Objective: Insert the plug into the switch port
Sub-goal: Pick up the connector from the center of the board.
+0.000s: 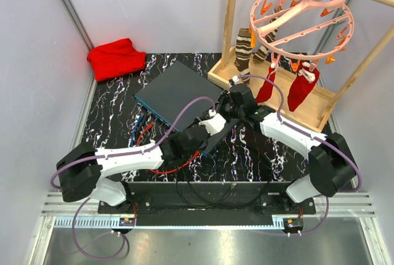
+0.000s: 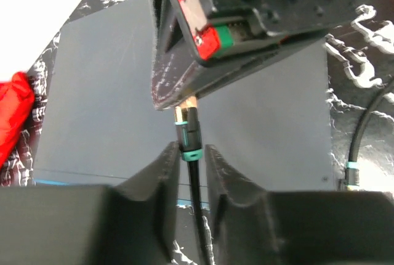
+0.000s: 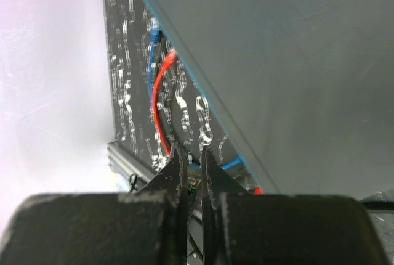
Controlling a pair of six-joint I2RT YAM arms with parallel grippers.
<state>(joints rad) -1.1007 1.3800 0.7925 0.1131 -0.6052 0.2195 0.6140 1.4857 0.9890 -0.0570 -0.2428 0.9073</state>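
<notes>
The switch [image 1: 175, 89] is a flat dark grey box with a teal front edge, lying mid-table. It fills the left wrist view [image 2: 111, 92] and the right wrist view [image 3: 295, 61]. The plug [image 2: 188, 130] has a black and teal boot on a black cable. My left gripper [image 2: 191, 149] is shut on the boot's lower end above the switch. My right gripper [image 3: 191, 154] is shut on the plug's clear tip from above; its fingers [image 2: 175, 89] show in the left wrist view. Both grippers meet in the top view, left [image 1: 202, 134] and right [image 1: 209, 149].
Red [image 3: 161, 101] and blue [image 3: 152, 37] cables sit plugged into the switch's front edge. Another black cable [image 2: 351, 175] lies at the right. A red cloth [image 1: 116, 57] lies at the back left. A wooden rack [image 1: 277, 80] with a pink hanger and socks stands at the back right.
</notes>
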